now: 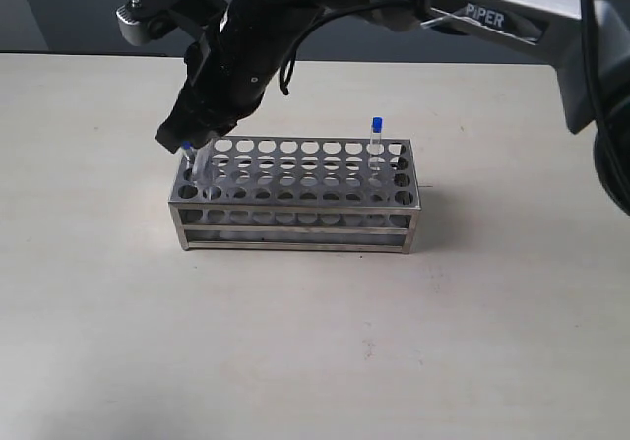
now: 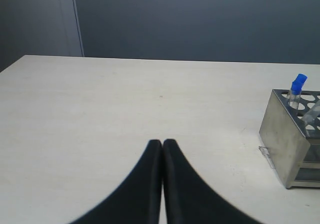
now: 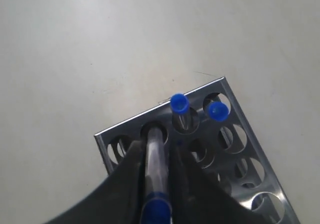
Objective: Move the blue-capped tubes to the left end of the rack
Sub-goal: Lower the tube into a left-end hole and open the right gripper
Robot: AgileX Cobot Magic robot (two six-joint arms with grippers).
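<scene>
Right gripper (image 3: 156,151) clamps tube (image 3: 155,169) at rack's (image 1: 295,214) 9 o'clock end, two tubes (image 3: 179,103) (image 3: 216,109) seated there; last tube (image 1: 376,130) stands at 3 o'clock. Left gripper (image 2: 162,144) closed.

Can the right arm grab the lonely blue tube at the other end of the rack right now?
Probably not yet: the right gripper is shut on a blue-capped tube at the left end of the rack. Nothing crowds the lone tube, so once free it likely could.

claw (image 3: 155,150) grips tube (image 3: 155,171) | tip at rack (image 3: 134,127) hole | two blue-capped tubes (image 3: 179,104) seated
</scene>
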